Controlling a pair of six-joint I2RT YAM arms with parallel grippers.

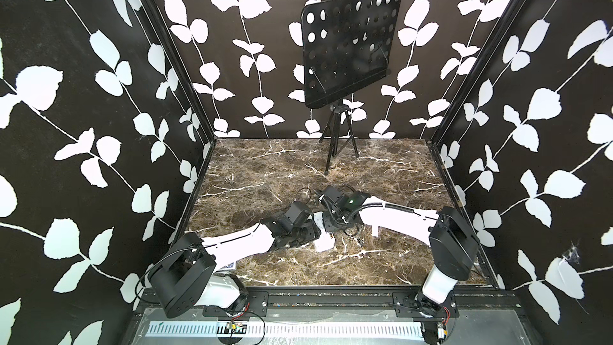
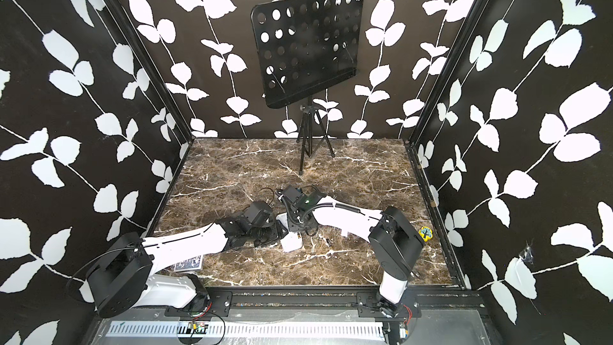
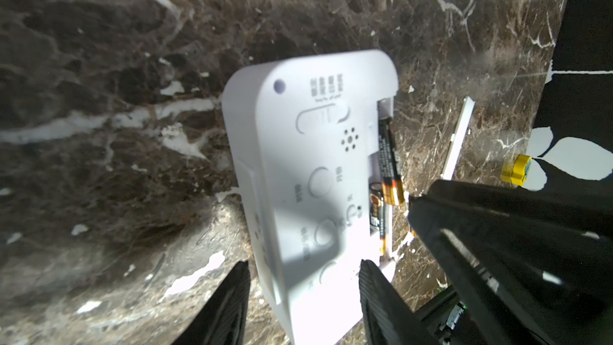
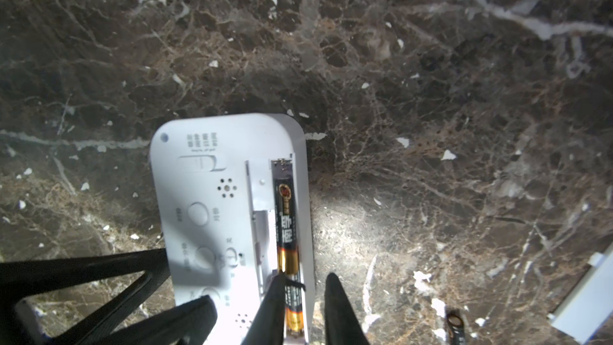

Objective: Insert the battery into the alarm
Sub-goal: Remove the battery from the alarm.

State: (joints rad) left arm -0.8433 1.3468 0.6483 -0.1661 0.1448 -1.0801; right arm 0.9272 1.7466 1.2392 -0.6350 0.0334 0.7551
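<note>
- The task looks close to its end. The alarm (image 4: 212,194) lies face down, back up, just on the 6 o'clock side of the worktop's (image 1: 381,167) middle. Its battery bay (image 4: 262,190) stands uncovered along one long edge.
- The bay holds two cells end to end in the channel by the outer wall. A first battery (image 4: 286,214) lies beyond the right fingertips and a second battery (image 4: 293,310) lies between them. The white recess beside them shows no cell.
- In the left wrist view, the first battery's (image 3: 390,160) gold end seems to ride over the second battery's (image 3: 378,217) end. Whether it sits fully down cannot be told.
- The right gripper (image 4: 306,276) has its fingers slightly apart. One is down in the bay against the cells and the other is outside the case wall, clear of it. It grips nothing.
- The left gripper (image 3: 304,263) has its fingers closed on the alarm's two long sides, steadying it.
- What is left, by judgement, is to press the cells flat if they need it and perhaps refit the bay cover (image 3: 459,137). The cover is a white strip lying loose on the worktop, apart from the alarm on its 3 o'clock side.
- Elsewhere there is a yellow block (image 2: 425,232) at the 3 o'clock edge and a blue-patterned card box (image 2: 189,264) at 7 o'clock, partly under the left arm. A music stand (image 1: 348,51) is at 12 o'clock.
</note>
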